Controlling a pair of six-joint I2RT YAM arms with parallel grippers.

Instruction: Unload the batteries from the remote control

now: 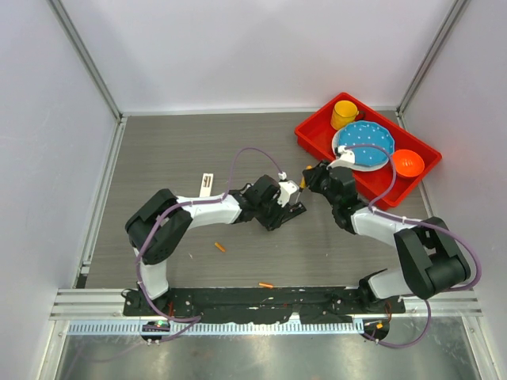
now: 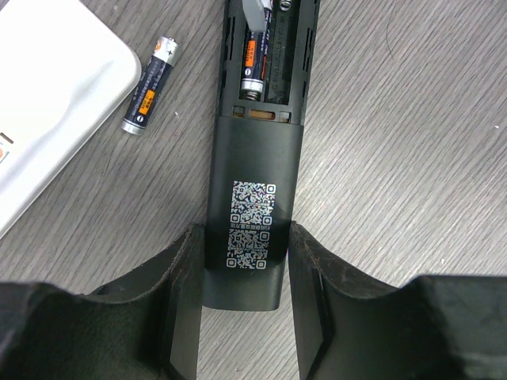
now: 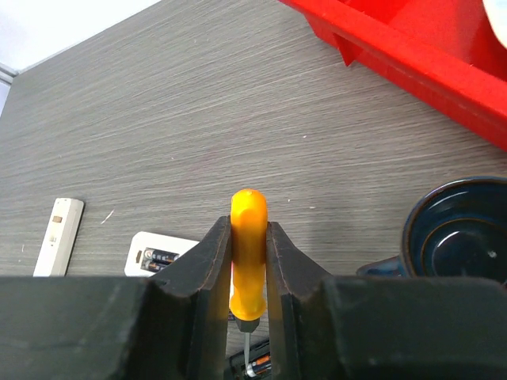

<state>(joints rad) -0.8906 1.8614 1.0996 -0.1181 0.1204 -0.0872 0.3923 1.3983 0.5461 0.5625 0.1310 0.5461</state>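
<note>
Left gripper (image 2: 245,241): clenched on the bottom end of the black remote (image 2: 253,158), one finger against each long side.
Black remote: it lay back-up on the grey table (image 1: 174,158), with a square code label showing between the fingers and its battery bay uncovered at the far end.
Seated battery (image 2: 252,62): a dark cell with an orange band sat in the left slot of the bay, metal end toward the gripper. The slot beside it looked bare, though its top was cut off by the picture edge.
Loose battery (image 2: 150,85): it lay on the table just left of the black remote, apart from it and close to the white remote (image 2: 55,103).
White remote: in the right wrist view its own bay was uncovered, with dark cells inside.
Orange cylinders: one (image 1: 220,247) lay near the left arm and another (image 1: 265,285) at the near table edge, both well apart from the remotes.
Right gripper (image 3: 248,231): clamped tight on the orange screwdriver (image 3: 249,207), handle up and thin shaft pointing down toward the remotes.
White strip (image 3: 57,236): it lay flat on the table, left of the white remote.
Dark mug (image 3: 459,237): it stood to the right of the screwdriver.
Red bin (image 3: 412,51): it sat at the far right, holding a yellow cup (image 1: 344,113), a blue plate (image 1: 364,144) and an orange bowl (image 1: 408,162).
</note>
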